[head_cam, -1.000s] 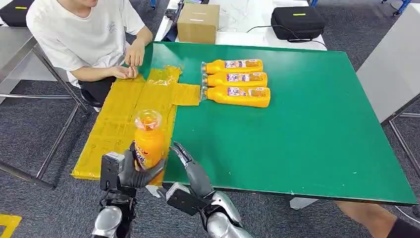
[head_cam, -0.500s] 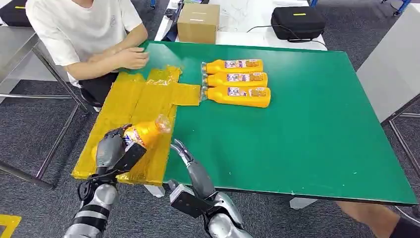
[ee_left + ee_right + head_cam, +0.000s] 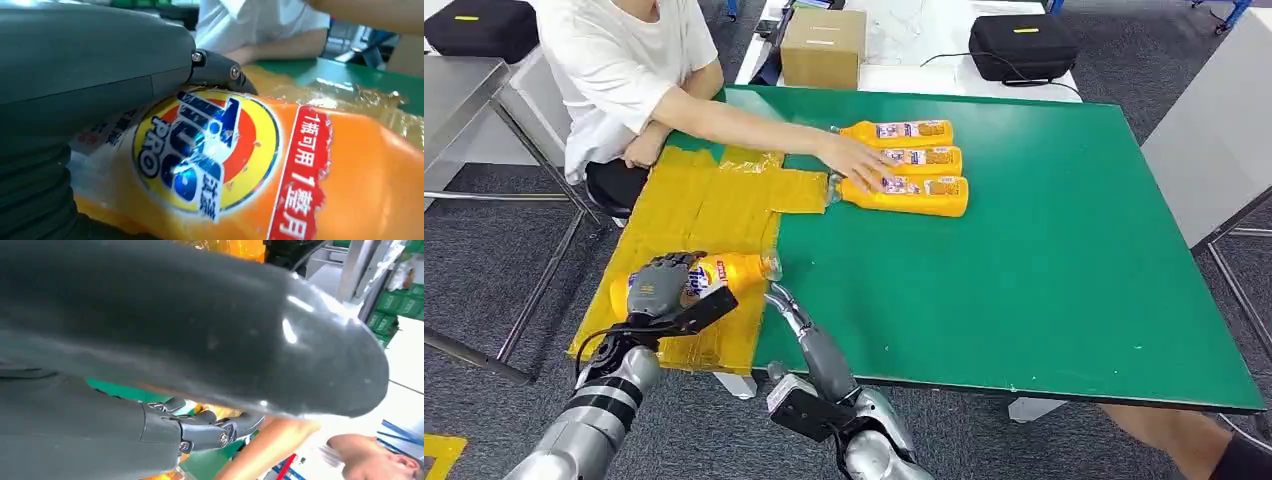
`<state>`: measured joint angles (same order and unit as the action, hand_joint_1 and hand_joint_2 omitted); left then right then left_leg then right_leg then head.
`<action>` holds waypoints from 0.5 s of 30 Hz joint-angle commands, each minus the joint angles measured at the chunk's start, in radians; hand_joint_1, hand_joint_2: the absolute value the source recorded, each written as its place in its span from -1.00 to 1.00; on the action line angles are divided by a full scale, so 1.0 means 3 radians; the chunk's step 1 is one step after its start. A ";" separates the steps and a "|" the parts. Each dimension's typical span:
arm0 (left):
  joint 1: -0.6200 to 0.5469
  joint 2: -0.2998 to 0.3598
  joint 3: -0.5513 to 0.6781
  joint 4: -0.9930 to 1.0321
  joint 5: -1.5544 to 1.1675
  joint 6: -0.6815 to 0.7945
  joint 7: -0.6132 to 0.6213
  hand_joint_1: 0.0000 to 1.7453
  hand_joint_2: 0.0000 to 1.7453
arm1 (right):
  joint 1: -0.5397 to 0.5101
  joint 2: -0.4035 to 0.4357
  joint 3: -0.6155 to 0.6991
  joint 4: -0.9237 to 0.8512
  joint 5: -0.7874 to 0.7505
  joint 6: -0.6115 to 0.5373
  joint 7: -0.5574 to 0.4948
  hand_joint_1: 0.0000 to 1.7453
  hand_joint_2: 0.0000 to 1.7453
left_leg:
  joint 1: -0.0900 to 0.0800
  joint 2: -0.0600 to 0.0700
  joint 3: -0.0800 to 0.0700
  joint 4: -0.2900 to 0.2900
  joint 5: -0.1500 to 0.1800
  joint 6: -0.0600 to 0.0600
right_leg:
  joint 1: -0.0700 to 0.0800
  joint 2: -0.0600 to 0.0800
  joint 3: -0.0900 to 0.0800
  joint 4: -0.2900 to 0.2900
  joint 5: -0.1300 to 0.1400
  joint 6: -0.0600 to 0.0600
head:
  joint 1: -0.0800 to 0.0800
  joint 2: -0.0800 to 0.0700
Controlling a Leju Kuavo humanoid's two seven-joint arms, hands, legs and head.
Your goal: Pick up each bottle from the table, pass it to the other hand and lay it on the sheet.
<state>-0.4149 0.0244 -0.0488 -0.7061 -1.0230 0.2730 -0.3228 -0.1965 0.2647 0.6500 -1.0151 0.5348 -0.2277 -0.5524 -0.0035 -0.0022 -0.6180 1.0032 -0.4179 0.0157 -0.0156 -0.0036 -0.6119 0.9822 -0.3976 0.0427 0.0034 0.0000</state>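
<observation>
From the head view I see my left hand (image 3: 657, 287) wrapped over an orange bottle (image 3: 724, 271) that lies on its side on the yellow sheet (image 3: 694, 205), cap end pointing toward the green table (image 3: 1044, 270). The hand covers the bottle's rear half, so I can't tell whether the bottle rests fully on the sheet or is held just above it. In the left wrist view the label fills most of the picture and the bottle's ends are cut off. My right hand (image 3: 796, 318) sits at the table's near edge with fingers extended and nothing in them. Three more bottles (image 3: 904, 160) lie side by side farther back; a person's hand (image 3: 859, 160) rests on them and hides the middle one's neck end.
</observation>
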 commanded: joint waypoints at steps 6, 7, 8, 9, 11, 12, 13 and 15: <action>0.0053 0.0014 -0.0044 -0.0090 0.0502 -0.0493 -0.0219 -1.00 1.00 | -0.0029 -0.0037 0.0049 0.0294 -0.0058 -0.0009 -0.0103 -1.00 -1.00 | 0.0005 -0.0003 0.0015 -0.0003 -0.0003 -0.0004 | 0.0005 -0.0001 0.0020 -0.0005 -0.0005 -0.0004 | 0.0001 0.0000; 0.0079 0.0000 -0.0033 -0.0223 0.0611 -0.0522 -0.0252 -1.00 1.00 | -0.0029 -0.0037 0.0042 0.0301 -0.0059 -0.0011 -0.0109 -1.00 -1.00 | 0.0006 -0.0002 0.0017 -0.0003 -0.0004 -0.0005 | 0.0005 0.0001 0.0022 -0.0005 -0.0005 -0.0005 | 0.0000 0.0000; 0.0106 -0.0030 0.0007 -0.0339 0.0722 -0.0518 -0.0316 -1.00 1.00 | -0.0025 -0.0033 0.0036 0.0304 -0.0060 -0.0021 -0.0109 -1.00 -1.00 | 0.0005 -0.0002 0.0011 -0.0002 -0.0002 -0.0004 | 0.0004 0.0001 0.0017 -0.0004 -0.0003 -0.0004 | 0.0001 0.0000; 0.0118 -0.0031 0.0000 -0.0387 0.0736 -0.0535 -0.0296 -1.00 1.00 | -0.0026 -0.0033 0.0035 0.0306 -0.0060 -0.0021 -0.0111 -1.00 -1.00 | 0.0004 -0.0003 0.0009 -0.0002 -0.0001 -0.0004 | 0.0003 0.0000 0.0013 -0.0003 -0.0003 -0.0003 | 0.0000 0.0000; 0.0118 -0.0031 0.0000 -0.0387 0.0736 -0.0535 -0.0296 -1.00 1.00 | -0.0026 -0.0033 0.0035 0.0306 -0.0060 -0.0021 -0.0111 -1.00 -1.00 | 0.0005 -0.0003 0.0010 -0.0001 -0.0002 -0.0004 | 0.0004 -0.0001 0.0015 -0.0003 -0.0003 -0.0004 | 0.0000 0.0000; 0.0118 -0.0031 0.0000 -0.0387 0.0736 -0.0535 -0.0296 -1.00 1.00 | -0.0026 -0.0033 0.0035 0.0306 -0.0060 -0.0021 -0.0111 -1.00 -1.00 | 0.0003 -0.0005 0.0007 -0.0003 0.0000 -0.0003 | 0.0002 -0.0002 0.0012 -0.0003 -0.0002 -0.0003 | 0.0001 0.0000; 0.0118 -0.0031 0.0000 -0.0387 0.0736 -0.0535 -0.0296 -1.00 1.00 | -0.0026 -0.0033 0.0035 0.0306 -0.0060 -0.0021 -0.0111 -1.00 -1.00 | 0.0005 -0.0005 0.0012 -0.0003 -0.0003 -0.0005 | 0.0005 -0.0003 0.0018 -0.0005 -0.0005 -0.0005 | 0.0000 0.0000; 0.0124 -0.0032 -0.0003 -0.0387 0.0735 -0.0535 -0.0297 -1.00 1.00 | -0.0026 -0.0031 0.0035 0.0305 -0.0060 -0.0021 -0.0111 -1.00 -1.00 | 0.0005 -0.0004 0.0007 -0.0001 -0.0002 -0.0004 | 0.0005 -0.0002 0.0013 -0.0004 -0.0004 -0.0003 | 0.0000 0.0000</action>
<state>-0.3769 0.0229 -0.0477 -0.8007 -0.8049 0.1232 -0.4116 -0.1970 0.2651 0.6504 -0.9804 0.5188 -0.2316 -0.5798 -0.0030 -0.0032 -0.6181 1.0034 -0.4173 0.0152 -0.0153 -0.0039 -0.6109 0.9822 -0.3978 0.0428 0.0034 0.0000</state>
